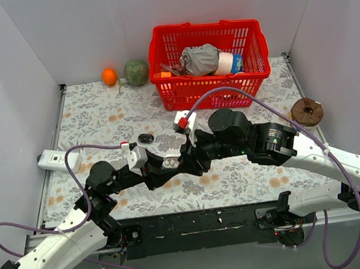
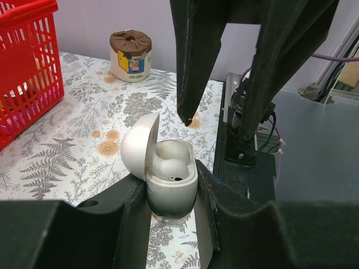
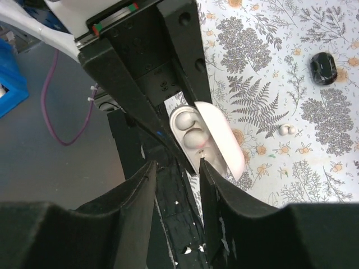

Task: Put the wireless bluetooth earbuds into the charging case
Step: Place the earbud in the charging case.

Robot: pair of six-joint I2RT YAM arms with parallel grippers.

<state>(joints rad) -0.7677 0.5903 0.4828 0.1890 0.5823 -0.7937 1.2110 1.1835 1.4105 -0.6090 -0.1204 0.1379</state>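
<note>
We look down on a table (image 1: 98, 111) covered in a fern-and-flower cloth. A red basket (image 1: 180, 85) stands at its far edge with crumpled grey material inside. The 2 arms meet over the middle of the cloth.

The left gripper (image 2: 170, 178) is clamped on the lower body of the white charging case (image 2: 168, 195), with 1 finger on each side. It holds the case upright with the lid hinged open. The base is held clear of the cloth.

The right gripper (image 3: 176, 165) hangs close over the case's open mouth. Its jaws are parted with nothing between them, and its fingertips point down toward the wells.

A brown-lidded tub (image 2: 130, 55) stands on the cloth near the right edge. A green ball (image 1: 137, 72) and an orange (image 1: 109, 76) sit side by side at the far edge, left of the basket. A black oval pebble (image 3: 323, 68) lies on the cloth, well apart from the case.

Inside the case, 1 well holds a rounded white piece (image 2: 177, 168), and the other looks hollow. 1 white earbud (image 3: 287, 130) lies loose on the cloth on the lid side of the case, apart from it, with the pebble farther on.
</note>
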